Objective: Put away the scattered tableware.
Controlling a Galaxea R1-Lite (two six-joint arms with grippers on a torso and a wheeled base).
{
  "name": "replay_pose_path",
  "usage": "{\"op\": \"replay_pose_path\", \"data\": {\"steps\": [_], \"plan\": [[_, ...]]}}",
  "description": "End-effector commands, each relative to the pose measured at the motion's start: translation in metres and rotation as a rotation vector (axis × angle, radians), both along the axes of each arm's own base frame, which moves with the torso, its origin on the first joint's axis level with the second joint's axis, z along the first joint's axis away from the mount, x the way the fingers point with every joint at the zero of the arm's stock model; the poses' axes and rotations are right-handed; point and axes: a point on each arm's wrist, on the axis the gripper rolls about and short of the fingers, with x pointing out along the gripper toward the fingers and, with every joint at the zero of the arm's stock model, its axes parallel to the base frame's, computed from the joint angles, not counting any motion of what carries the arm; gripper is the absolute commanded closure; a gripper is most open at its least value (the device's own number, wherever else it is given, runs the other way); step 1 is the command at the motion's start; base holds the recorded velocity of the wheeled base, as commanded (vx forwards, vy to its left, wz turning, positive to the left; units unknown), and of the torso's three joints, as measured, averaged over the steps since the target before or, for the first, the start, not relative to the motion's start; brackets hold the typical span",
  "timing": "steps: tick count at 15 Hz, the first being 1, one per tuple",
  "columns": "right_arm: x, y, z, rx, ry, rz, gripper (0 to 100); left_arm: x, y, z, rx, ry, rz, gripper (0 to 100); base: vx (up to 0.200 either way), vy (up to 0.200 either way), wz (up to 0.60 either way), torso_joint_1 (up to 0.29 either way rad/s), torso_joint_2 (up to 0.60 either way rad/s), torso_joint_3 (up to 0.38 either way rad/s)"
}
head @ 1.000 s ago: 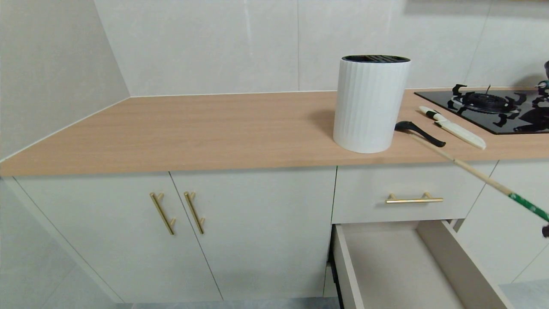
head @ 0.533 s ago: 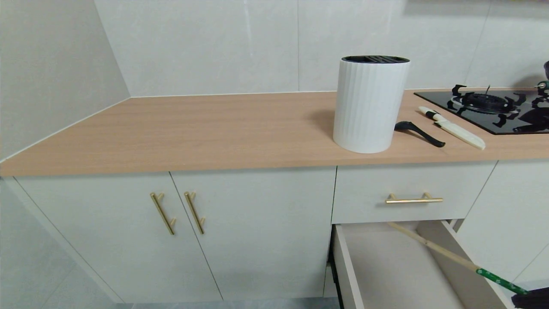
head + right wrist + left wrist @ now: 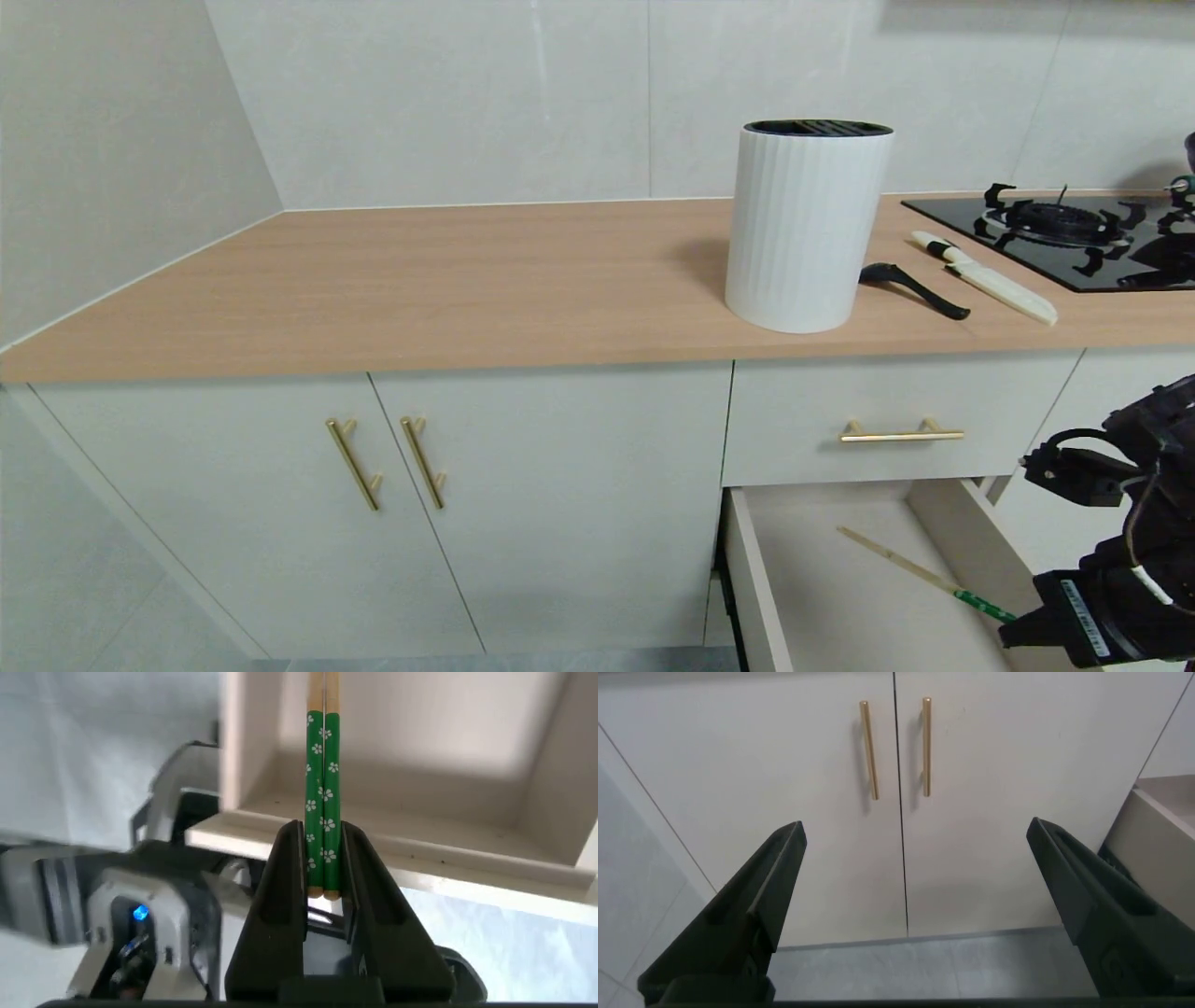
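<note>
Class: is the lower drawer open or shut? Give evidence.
Open. The lower drawer is pulled out, its pale floor showing beneath the held chopsticks.

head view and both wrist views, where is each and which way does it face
Head view: robot's head, facing forward and down at counter and open drawer; right gripper holds chopsticks.
Left wrist view: left wrist, facing cupboard doors past the open left gripper.
Right wrist view: right wrist, looking along chopsticks into drawer.
Shared: head and right wrist views show chopsticks and drawer.

Green-ended chopsticks (image 3: 924,573) slant into the open drawer (image 3: 750,579); white knife (image 3: 990,278) and black utensil (image 3: 913,288) lie on the counter (image 3: 467,280)
</note>
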Motion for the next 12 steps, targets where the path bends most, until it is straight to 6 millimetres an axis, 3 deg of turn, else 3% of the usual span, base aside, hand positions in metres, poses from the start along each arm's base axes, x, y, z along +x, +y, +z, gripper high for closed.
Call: {"op": "replay_pose_path", "data": {"steps": [1,9,12], "plan": [[0.0067,0.003,-0.0156,-0.027,0.075,0.003,100,0.0,0.0,-0.0001,-0.001,0.0,0.0,0,0.0,0.0,0.0,-0.051,0.22,0.154],[0.0122,0.0054,-0.0164,-0.01,0.022,0.007,100,0.0,0.0,-0.0001,-0.001,0.0,0.0,0,0.0,0.0,0.0,-0.069,0.4,0.334],[0.0153,0.0077,-0.0147,0.002,-0.015,0.012,100,0.0,0.0,-0.0001,0.001,0.0,0.0,0,0.0,0.0,0.0,-0.012,0.16,0.141]]}}
